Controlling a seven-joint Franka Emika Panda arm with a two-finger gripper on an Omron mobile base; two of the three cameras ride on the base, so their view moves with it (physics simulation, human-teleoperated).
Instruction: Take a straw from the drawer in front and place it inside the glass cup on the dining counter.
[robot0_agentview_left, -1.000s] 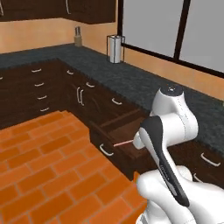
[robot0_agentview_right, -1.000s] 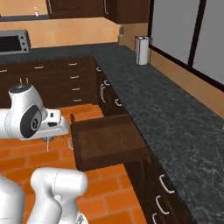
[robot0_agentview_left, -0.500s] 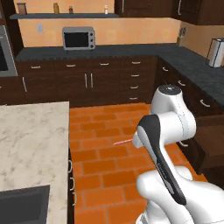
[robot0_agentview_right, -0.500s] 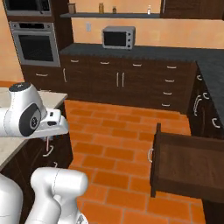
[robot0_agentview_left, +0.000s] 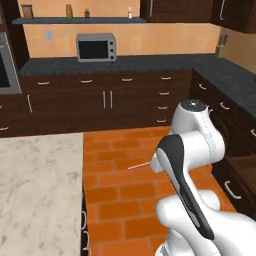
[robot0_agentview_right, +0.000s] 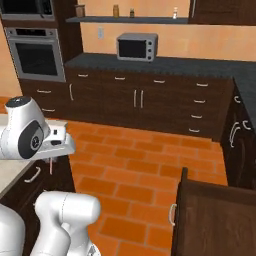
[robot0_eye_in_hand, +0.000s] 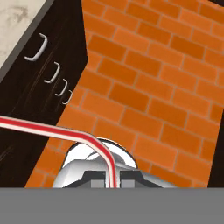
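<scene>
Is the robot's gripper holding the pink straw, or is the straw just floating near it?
Touching. In the hand view the straw runs down into the shut gripper and is pinched between its tips, with no gap showing.

My white arm with its dark joints rises from my base, bends at a rounded elbow and reaches out toward the left. At its end my pincer (robot0_agentview_right: 51, 159) hangs low with its tips pointing down. The two dark fingers are pressed together on a thin pink-red straw (robot0_agentview_left: 139, 165). In the left base view the straw juts out to the left from behind my forearm, nearly level. In the hand view it rises from between my fingertips, bends sharply and runs off to the left.
</scene>
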